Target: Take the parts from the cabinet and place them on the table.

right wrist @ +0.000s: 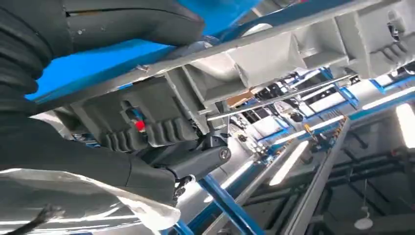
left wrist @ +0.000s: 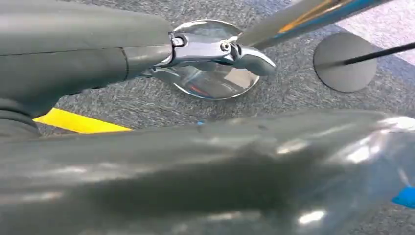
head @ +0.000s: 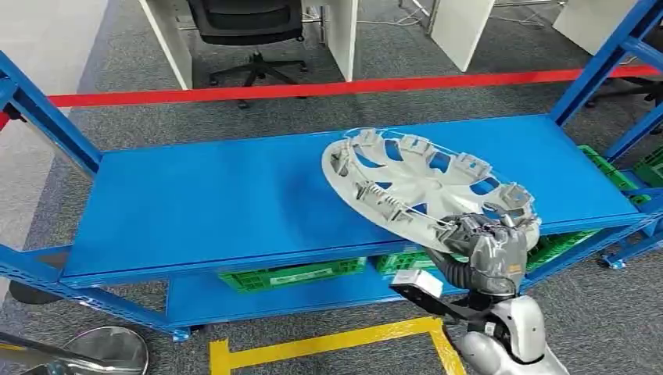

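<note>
I see the round silver-grey plastic wheel cover [head: 426, 187] held inner side up above the blue metal shelf [head: 219, 195], toward its right half, its near edge sticking out past the shelf's front lip. It is tilted, long axis running from far-left to near-right. Ribs, clips and a wire ring line its rim. My right hand [head: 489, 246] grips that near rim, fingers curled over it. My left hand [left wrist: 215, 49] hangs above the carpet; I cannot tell its closure.
</note>
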`<state>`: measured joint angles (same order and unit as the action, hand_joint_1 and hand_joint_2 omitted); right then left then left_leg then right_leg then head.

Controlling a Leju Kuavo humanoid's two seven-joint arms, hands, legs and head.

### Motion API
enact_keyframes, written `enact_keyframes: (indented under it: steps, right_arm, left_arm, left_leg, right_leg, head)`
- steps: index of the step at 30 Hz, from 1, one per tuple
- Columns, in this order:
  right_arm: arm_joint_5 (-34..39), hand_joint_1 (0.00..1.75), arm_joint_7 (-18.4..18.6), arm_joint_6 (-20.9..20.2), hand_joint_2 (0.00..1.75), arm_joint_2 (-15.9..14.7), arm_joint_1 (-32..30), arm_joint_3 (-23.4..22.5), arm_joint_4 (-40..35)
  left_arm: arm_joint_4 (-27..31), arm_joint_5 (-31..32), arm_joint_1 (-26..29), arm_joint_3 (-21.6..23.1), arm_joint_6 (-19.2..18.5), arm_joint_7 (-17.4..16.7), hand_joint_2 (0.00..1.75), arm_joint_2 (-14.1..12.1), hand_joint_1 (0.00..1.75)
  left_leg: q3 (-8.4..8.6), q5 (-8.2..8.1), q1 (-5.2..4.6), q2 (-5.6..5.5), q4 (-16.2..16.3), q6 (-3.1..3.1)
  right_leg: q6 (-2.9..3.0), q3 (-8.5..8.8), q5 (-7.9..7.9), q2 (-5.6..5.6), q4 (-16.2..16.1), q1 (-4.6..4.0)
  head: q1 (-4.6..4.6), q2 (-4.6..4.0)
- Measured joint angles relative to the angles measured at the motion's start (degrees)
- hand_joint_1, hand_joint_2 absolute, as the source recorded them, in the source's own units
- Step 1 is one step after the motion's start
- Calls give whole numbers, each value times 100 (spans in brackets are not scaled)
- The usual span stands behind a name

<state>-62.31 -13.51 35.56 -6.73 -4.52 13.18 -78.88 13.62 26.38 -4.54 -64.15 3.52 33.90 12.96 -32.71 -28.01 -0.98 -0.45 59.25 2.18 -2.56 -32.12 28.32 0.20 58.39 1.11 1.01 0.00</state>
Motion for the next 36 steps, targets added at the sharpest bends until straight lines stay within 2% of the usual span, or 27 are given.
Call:
enact_keyframes:
  steps: [2,5,9,13,20,26,30,34,36]
  right_arm:
    - [-285,175,-13,118,175,-7,-57,13,-137]
    - [-1364,175,13,247,175,-7,-319,15,-744]
    - [-2180,175,348,341,175,-77,-538,120,-1592]
    - [-2334,175,566,345,175,-258,-622,304,-2133]
    - [-2164,175,603,345,175,-487,-658,568,-2369]
    - [-1122,175,413,343,175,-573,-665,796,-2384]
    - [-165,175,-86,343,175,-564,-746,942,-2474]
    - [980,175,-767,343,175,-433,-764,1049,-2627]
    - [1189,175,-903,343,175,-378,-765,1097,-2712]
  left_arm:
    - [0,-2,-1,-2,20,28,0,0,0]
    - [0,-20,23,-18,-70,31,0,-13,0]
    - [0,-18,28,-39,-125,31,0,-22,0]
    - [0,37,27,-59,-140,50,0,-20,0]
    - [0,164,28,-144,-227,13,0,-20,0]
    - [0,230,27,-173,-291,-173,0,-52,0]
    - [0,286,27,-181,-190,-234,0,-63,0]
    - [0,352,24,-181,-299,-192,0,-66,0]
    - [0,361,22,-181,-321,-181,0,-66,0]
  left_leg:
    - [0,1,-2,0,0,1]
    - [-6,1,-5,-2,1,2]
    - [-7,-1,-4,-3,1,2]
    - [-5,-2,-2,0,0,0]
    - [-5,3,-2,-1,0,2]
    - [-4,2,-2,0,0,2]
    - [-7,0,-5,-1,2,0]
    - [-7,-2,-10,-1,6,2]
    - [-7,-2,-16,-1,9,3]
  right_leg:
    - [-1,0,-1,-2,0,2]
    - [-1,-5,-1,-4,0,3]
    - [-1,-7,3,-6,0,3]
    - [-1,-7,4,2,0,2]
    - [-2,-4,-1,-4,0,2]
    - [-2,-5,-1,-2,0,2]
    - [-2,-8,0,-3,-1,4]
    - [-2,-8,-1,-3,-2,9]
    - [-3,-7,-1,-3,-2,13]
  head:
    - [0,0]
    - [0,0]
    - [-2,0]
    - [0,0]
    - [0,0]
    - [0,0]
    - [-2,0]
    - [0,0]
    - [-2,0]
